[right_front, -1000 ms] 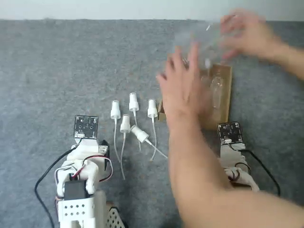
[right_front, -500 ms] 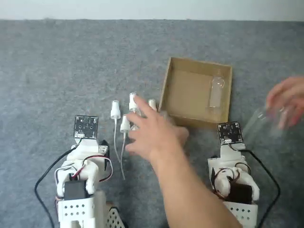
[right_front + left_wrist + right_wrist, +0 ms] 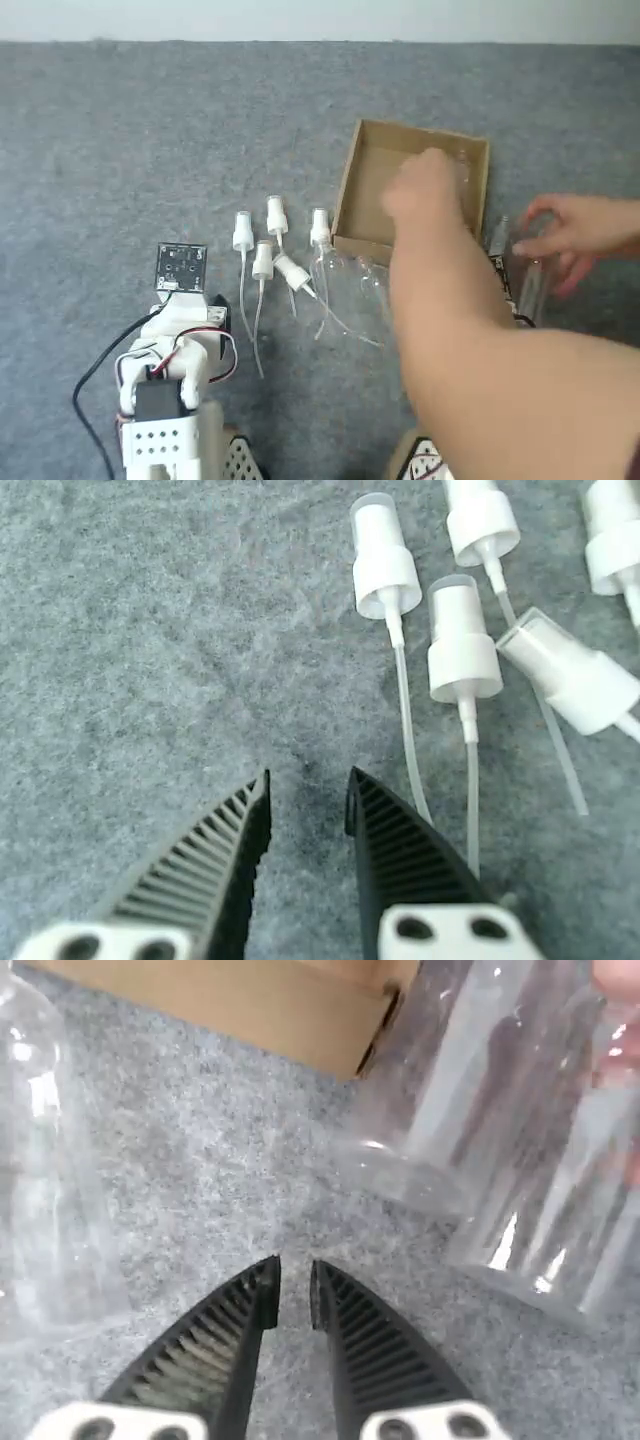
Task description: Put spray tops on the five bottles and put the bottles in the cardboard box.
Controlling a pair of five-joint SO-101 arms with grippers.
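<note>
Five white spray tops (image 3: 263, 262) lie loose on the grey table (image 3: 150, 130), between my left arm and the cardboard box (image 3: 352, 190). Four have their long axes running away from me, heads on the far side and dip tubes trailing back toward my arms. The fifth top (image 3: 293, 275) lies oblique, its tube slanting toward my right side. Two clear bottles (image 3: 350, 272) lie on the table just before the box's near wall, beside the tops; which way their necks point I cannot tell. A person's first hand (image 3: 430, 185) is over the inside of the box, the forearm crossing the table above my right arm. The second hand (image 3: 580, 235) grips further bottles (image 3: 527, 275) just right of the box. My left jaws stand a little apart over bare table just short of the tops, gripping nothing. My right jaws show only a narrow gap, empty, near the further bottles.
</note>
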